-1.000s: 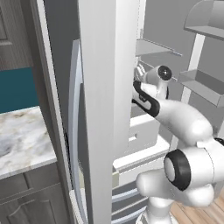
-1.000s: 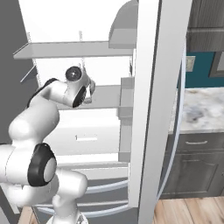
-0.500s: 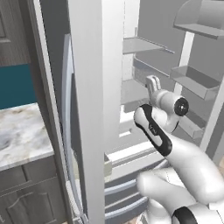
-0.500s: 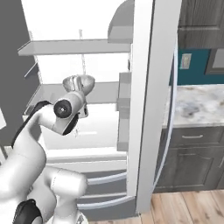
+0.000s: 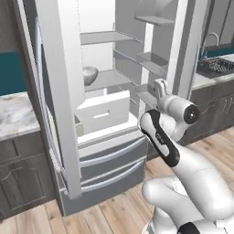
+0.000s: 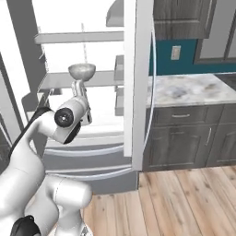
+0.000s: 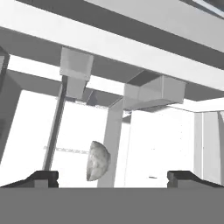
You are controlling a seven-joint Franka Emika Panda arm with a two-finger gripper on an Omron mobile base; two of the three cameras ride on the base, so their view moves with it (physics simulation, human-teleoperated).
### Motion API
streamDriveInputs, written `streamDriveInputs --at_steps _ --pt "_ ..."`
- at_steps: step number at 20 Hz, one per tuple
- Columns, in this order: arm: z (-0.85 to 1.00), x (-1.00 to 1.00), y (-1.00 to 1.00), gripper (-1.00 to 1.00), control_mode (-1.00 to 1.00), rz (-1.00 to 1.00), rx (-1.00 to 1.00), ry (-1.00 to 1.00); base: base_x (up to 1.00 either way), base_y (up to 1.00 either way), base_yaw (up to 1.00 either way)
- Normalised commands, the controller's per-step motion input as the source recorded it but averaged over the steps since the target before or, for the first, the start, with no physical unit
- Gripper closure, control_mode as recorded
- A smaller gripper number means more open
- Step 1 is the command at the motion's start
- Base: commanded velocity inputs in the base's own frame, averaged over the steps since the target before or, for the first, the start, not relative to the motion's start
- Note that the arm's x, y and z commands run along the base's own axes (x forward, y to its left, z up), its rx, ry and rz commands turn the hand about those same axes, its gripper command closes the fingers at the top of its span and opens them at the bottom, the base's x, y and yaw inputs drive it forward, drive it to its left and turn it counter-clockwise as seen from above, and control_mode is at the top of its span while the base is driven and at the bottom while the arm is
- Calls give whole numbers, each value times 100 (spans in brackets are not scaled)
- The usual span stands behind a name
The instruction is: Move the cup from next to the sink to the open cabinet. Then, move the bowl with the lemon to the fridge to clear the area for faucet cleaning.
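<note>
Bowl (image 5: 90,74) sits on a white fridge (image 5: 64,137) shelf, upper left of centre in left base view; upper left in right base view. Gripper (image 7: 111,177) jaws spread wide, holding nothing, well apart from bowl. Lemon not discernible.
</note>
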Motion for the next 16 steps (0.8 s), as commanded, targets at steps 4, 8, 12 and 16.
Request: streamDriveInputs --at_steps 4,8,12,16 --pt "0 0 0 -100 100 0 0 0 -100 -13 -8" --pt "0 0 0 -100 100 0 0 0 -100 -33 -18" --pt "0 0 0 -100 100 0 0 0 -97 -36 -55" --pt "0 0 0 -100 100 0 0 0 -15 -40 -89"
